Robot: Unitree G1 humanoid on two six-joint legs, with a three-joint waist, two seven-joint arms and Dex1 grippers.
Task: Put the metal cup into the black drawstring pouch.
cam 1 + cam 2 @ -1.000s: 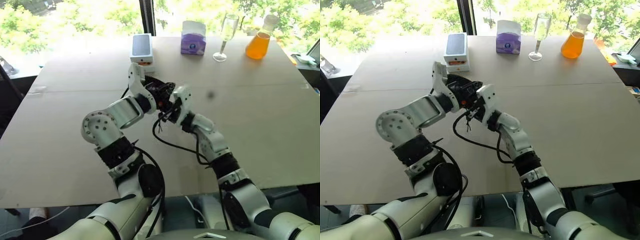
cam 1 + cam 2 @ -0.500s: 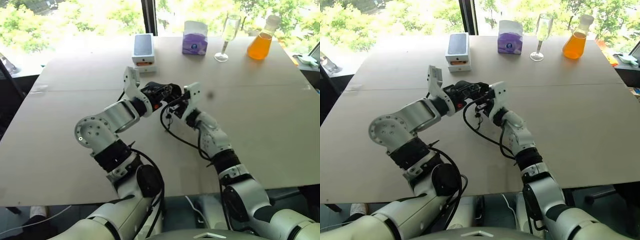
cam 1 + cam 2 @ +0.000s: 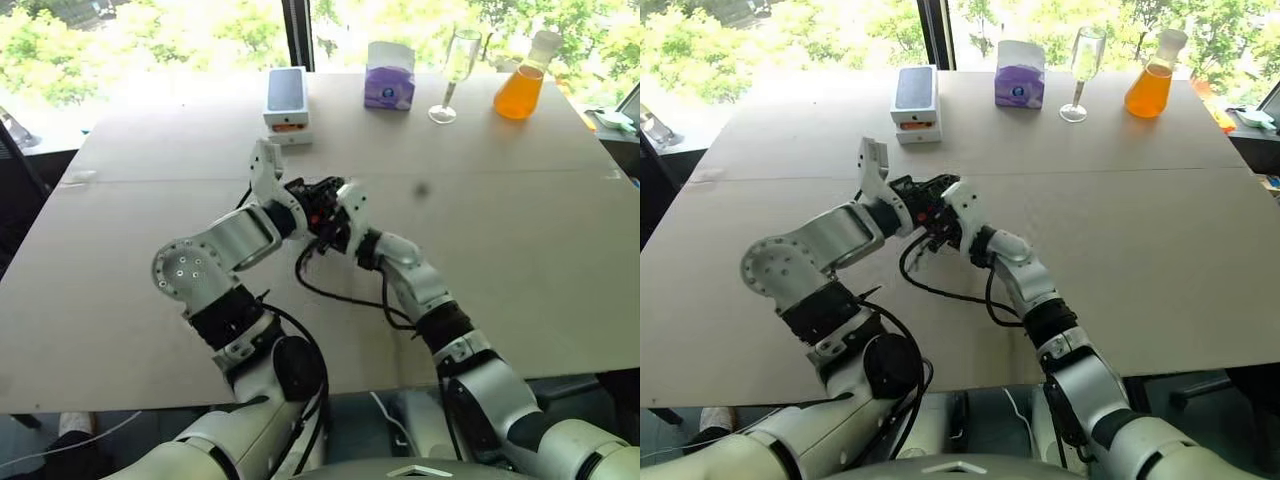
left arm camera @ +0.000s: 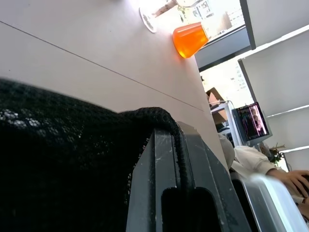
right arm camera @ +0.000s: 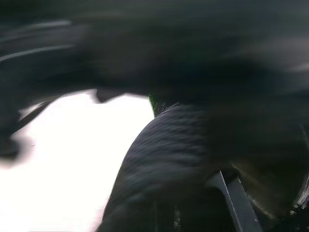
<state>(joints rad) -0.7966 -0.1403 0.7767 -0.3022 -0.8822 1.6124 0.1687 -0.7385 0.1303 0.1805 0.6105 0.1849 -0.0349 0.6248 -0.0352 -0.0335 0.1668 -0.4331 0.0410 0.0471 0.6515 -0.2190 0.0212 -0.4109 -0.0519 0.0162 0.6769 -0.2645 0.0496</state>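
I see both pincers meeting above the middle of the table point(image 3: 520, 230). The black pouch point(image 3: 322, 196) is bunched between them. My left pincer point(image 3: 312, 202) is pinching the pouch: in the left wrist view, black knit fabric point(image 4: 58, 159) drapes over its closed fingers point(image 4: 166, 183). My right pincer point(image 3: 333, 222) is pressed together, with dark cloth just past its fingertips in the right wrist view. I cannot tell which way the pouch's mouth points or how its long axis lies, and I cannot make out the metal cup. A thin black cord point(image 3: 340, 296) loops below the right pincer. Compared with half a second ago, both pincers sit lower and closer together.
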